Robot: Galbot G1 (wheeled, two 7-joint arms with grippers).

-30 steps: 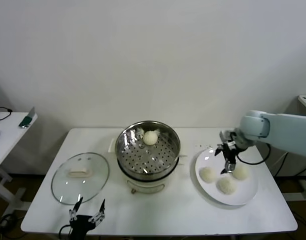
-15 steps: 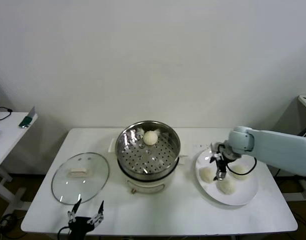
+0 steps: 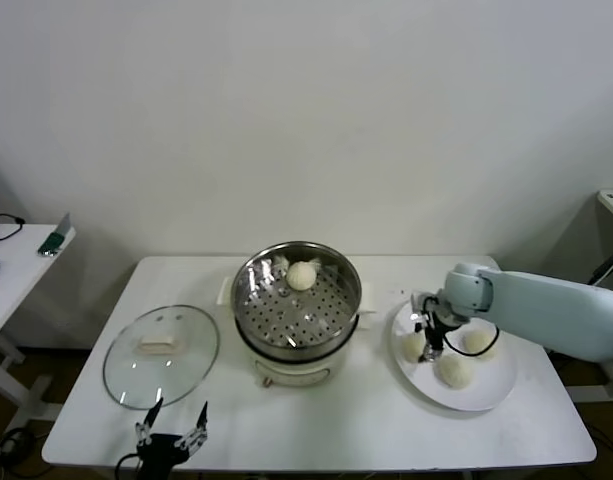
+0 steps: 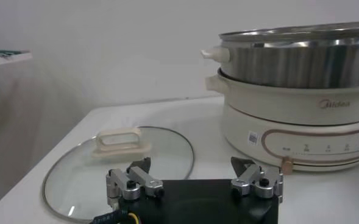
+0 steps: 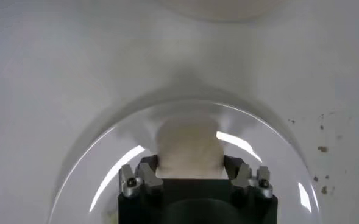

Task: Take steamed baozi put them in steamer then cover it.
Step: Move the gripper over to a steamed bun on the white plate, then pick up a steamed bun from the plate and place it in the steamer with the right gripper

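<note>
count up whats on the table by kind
baozi: 4, one in the steamer, three on the plate, one of those between the right gripper's jaws
steamer: 1
glass lid: 1
plate: 1
total: 7

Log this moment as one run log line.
right gripper: shut on cream-white baozi, white plate | left gripper: open, parked by glass lid | steel steamer: uncovered, one bun inside

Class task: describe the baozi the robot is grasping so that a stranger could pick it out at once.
Find the white plate right of the steamer. Three baozi lie on it. The target baozi is nearest the steamer, the only one with the right gripper shut around it.
</note>
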